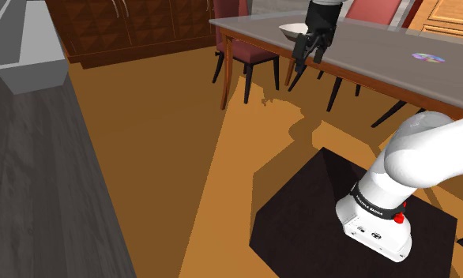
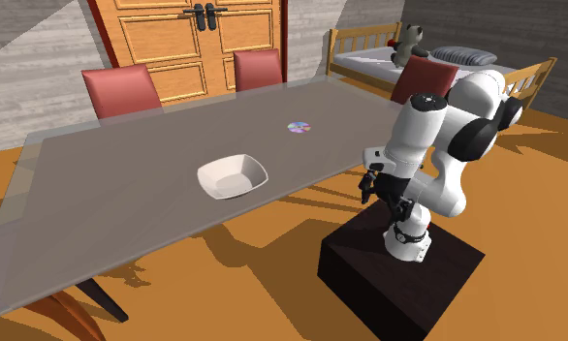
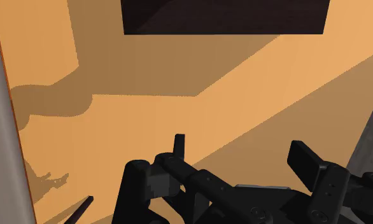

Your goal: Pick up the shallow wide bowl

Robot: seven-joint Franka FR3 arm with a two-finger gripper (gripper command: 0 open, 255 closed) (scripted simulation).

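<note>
**White shallow bowl (image 2: 233,176) on the bench, end effector (image 2: 368,191) released off its edge**

The white shallow bowl, squarish with rounded corners, sits upright on the large grey smooth-topped bench (image 2: 117,203). It is near the long edge that faces the robot, about midway along that edge. A small multicoloured disc (image 2: 299,126) lies flat on the same top, well apart from the bowl and closer to the middle of the bench.

The all-black two-finger end effector hangs off the bench, just beyond that same long edge. It is over the orange floor (image 2: 272,281) and points downward. Its fingers (image 3: 179,145) stand apart and clasp nothing. It does not touch the bowl, and bare bench top and the edge lie between the two.

The white arm with dark joints (image 2: 437,126) rises from the dark box stand (image 2: 369,281), which sits on the floor beside the bench. Red-backed chairs (image 2: 122,92) stand along the far long edge, in front of a wooden double door (image 2: 200,44).
</note>
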